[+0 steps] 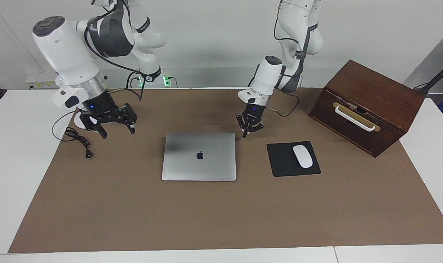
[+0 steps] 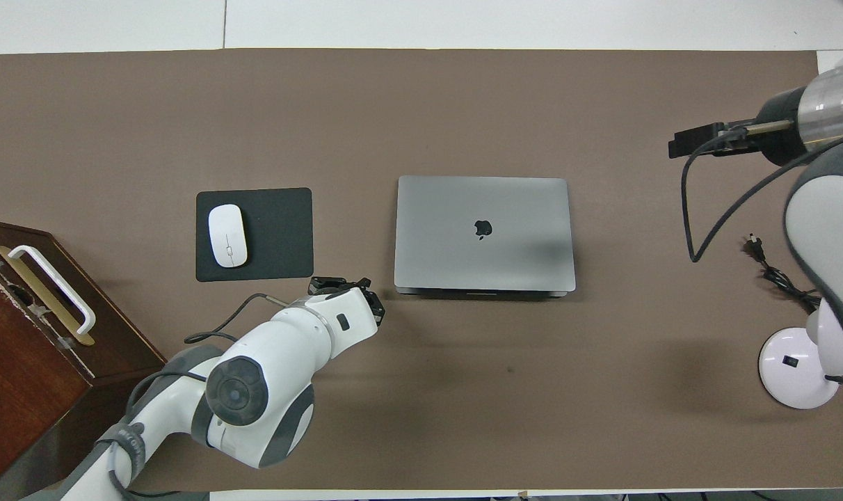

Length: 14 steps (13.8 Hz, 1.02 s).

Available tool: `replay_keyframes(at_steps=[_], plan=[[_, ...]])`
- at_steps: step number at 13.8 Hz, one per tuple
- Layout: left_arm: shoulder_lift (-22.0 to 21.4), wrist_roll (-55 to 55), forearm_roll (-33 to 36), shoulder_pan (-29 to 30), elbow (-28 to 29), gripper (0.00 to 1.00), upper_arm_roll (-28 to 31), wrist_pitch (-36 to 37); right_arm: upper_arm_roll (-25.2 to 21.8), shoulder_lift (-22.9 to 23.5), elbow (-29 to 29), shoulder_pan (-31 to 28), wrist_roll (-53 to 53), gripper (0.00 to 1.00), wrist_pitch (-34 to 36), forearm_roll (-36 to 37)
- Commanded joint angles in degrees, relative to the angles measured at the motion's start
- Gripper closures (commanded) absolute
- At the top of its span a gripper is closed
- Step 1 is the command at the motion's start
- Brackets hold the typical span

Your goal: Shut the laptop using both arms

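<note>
The laptop point(image 1: 199, 156) point(image 2: 484, 233) lies on the brown mat with its silver-grey lid flat down and the dark logo up. My right gripper point(image 1: 118, 132) point(image 2: 675, 147) hangs open and empty in the air over the mat between the laptop and the lamp, well clear of the lid. My left gripper point(image 1: 245, 134) point(image 2: 339, 283) is shut and empty, pointing down just off the laptop's corner nearest the robots, on the mouse pad's side. Neither gripper touches the laptop.
A black mouse pad point(image 1: 292, 159) with a white mouse point(image 1: 302, 156) lies beside the laptop toward the left arm's end. A dark wooden box point(image 1: 367, 106) with a white handle stands past it. A white desk lamp point(image 1: 79, 95) and its black cord point(image 1: 77, 138) sit at the right arm's end.
</note>
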State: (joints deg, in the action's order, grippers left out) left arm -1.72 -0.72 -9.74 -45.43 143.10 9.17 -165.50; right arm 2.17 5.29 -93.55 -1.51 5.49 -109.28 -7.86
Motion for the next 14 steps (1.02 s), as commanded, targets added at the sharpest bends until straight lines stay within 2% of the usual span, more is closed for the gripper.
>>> replay_keyframes(at_steps=[1, 4, 5, 6, 7, 10, 14], plan=[[-6.01, -2.35, -0.2, 4.1, -2.97, 1.0, -0.2, 15.59, 0.38, -1.07, 1.36, -2.0, 4.34, 0.0, 2.4, 0.56], [-6.9, -3.76, 7.59, 10.33, -13.94, 1.0, -0.29, 34.57, -0.49, -2.39, 1.36, -2.7, 6.28, 0.0, 2.4, 1.97], [-6.81, -3.77, 8.76, 11.84, -16.77, 0.84, -0.29, 38.55, -0.67, -2.74, 1.36, -2.97, 6.46, 0.0, 2.49, 1.89], [-7.07, -3.77, 8.86, 13.59, -18.28, 0.19, -0.21, 40.85, -0.67, -3.27, 1.36, -2.97, 6.64, 0.0, 2.67, 1.97], [-8.03, -3.77, 8.86, 15.96, -19.07, 0.0, -0.21, 42.18, -1.46, -3.79, 1.44, -3.15, 6.81, 0.0, 3.36, 1.97], [-10.23, -3.76, 10.43, 22.11, -21.7, 0.0, -0.12, 46.04, -3.22, -4.5, 1.53, -3.23, 9.62, 0.0, 5.91, 2.06], [-9.54, -6.13, 14.47, 30.47, -33.38, 0.0, -0.21, 57.55, -4.01, -5.38, 1.79, -3.15, 9.45, 0.0, 7.59, 7.66]])
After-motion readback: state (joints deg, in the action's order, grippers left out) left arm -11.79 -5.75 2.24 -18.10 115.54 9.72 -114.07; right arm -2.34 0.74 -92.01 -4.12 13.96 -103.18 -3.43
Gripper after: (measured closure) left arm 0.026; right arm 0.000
